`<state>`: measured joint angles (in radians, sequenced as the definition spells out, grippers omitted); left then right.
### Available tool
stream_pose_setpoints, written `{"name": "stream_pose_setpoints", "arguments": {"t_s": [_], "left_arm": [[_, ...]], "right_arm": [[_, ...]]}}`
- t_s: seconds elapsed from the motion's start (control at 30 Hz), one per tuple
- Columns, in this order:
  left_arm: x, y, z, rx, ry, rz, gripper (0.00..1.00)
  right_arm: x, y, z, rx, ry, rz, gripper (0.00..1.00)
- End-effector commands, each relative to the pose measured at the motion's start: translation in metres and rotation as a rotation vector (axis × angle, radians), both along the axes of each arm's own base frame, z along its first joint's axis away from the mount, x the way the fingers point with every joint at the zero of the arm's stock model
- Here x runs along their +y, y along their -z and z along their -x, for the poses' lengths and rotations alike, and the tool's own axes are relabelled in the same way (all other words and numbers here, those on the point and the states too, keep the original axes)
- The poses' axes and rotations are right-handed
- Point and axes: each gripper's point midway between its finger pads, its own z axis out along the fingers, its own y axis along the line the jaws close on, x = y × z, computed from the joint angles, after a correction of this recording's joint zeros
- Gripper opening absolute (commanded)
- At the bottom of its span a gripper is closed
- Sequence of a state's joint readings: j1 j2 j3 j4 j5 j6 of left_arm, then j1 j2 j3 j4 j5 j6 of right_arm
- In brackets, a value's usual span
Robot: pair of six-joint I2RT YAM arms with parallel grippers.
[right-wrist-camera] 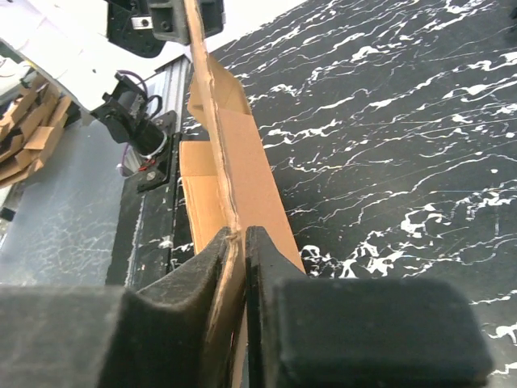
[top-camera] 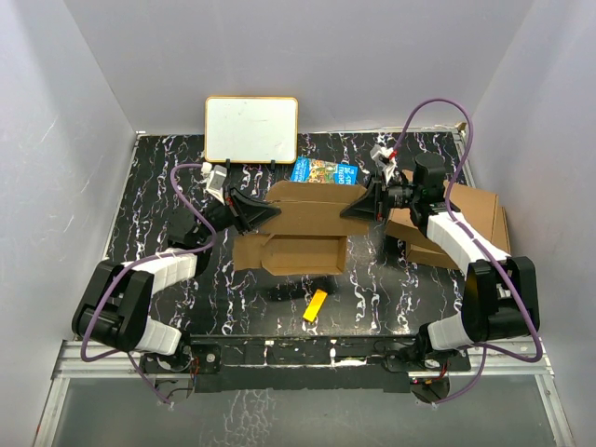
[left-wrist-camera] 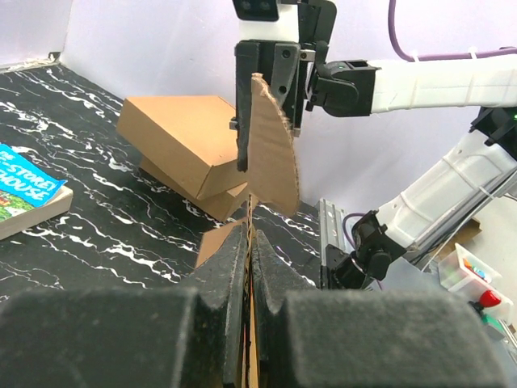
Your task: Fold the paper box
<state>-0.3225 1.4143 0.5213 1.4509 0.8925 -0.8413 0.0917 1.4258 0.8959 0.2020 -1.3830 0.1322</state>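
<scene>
I have the paper box [top-camera: 298, 228] lifted over the middle of the black, white-veined table [top-camera: 158, 186], with the left gripper [top-camera: 272, 215] pinched shut on its left end and the right gripper [top-camera: 349, 210] clamped on its right. White walls [top-camera: 74, 84] enclose three sides. A whiteboard [top-camera: 251, 128] leans at the far edge and stacked cardboard boxes [top-camera: 470, 219] sit by the right edge.
</scene>
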Motion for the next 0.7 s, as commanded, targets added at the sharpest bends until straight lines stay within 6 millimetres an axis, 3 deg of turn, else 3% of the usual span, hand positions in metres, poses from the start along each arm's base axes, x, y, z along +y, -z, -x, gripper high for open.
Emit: {"name": "stream_pose_setpoints", "arguments": {"t_s": [0.0, 0.17, 0.33, 0.53, 0.67], "left_arm": [[0.001, -0.012, 0.004, -0.063, 0.005, 0.011, 0.00], [0.003, -0.004, -0.003, -0.024, -0.043, -0.009, 0.00], [0.021, 0.013, -0.021, 0.061, -0.242, -0.104, 0.37], [0.082, 0.051, -0.022, 0.209, -0.607, -0.285, 0.61], [0.111, 0.082, -0.012, 0.337, -0.751, -0.309, 0.62]], "right_arm": [[0.001, -0.018, 0.010, -0.120, -0.055, -0.020, 0.08], [-0.003, -0.019, 0.012, -0.138, -0.055, -0.017, 0.08], [-0.018, -0.025, 0.009, -0.178, -0.014, -0.008, 0.08], [-0.026, -0.025, 0.012, -0.204, -0.004, -0.008, 0.08], [-0.026, -0.023, 0.012, -0.207, -0.011, -0.006, 0.08]]}}
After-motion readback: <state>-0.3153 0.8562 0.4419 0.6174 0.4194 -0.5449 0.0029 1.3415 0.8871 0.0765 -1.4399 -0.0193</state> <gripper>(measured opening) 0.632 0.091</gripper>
